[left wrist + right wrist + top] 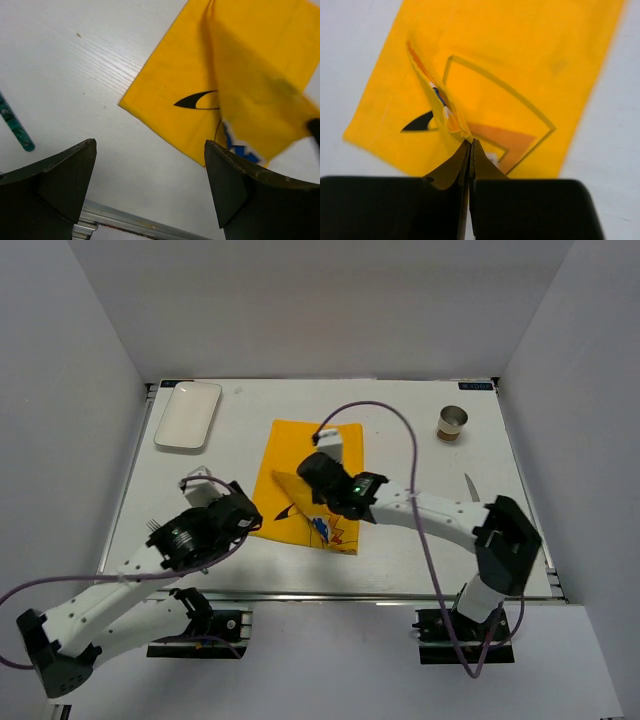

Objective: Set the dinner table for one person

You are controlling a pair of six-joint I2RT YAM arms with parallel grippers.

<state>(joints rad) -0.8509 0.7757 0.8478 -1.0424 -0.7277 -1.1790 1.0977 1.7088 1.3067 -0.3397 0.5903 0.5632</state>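
Yellow mat (530, 65) is clamped by a thin fold in my right gripper (470, 150). My left gripper (150, 145) hangs wide apart, the mat's corner just ahead of it, the dinner table (65, 75) beneath. Unpinned, the mat could drag askew or slip free.

The mat (520, 60) pinched in the right gripper (471, 144) looked like thin matt cloth, the dinner table (75, 75) beneath it smooth, faintly grained.
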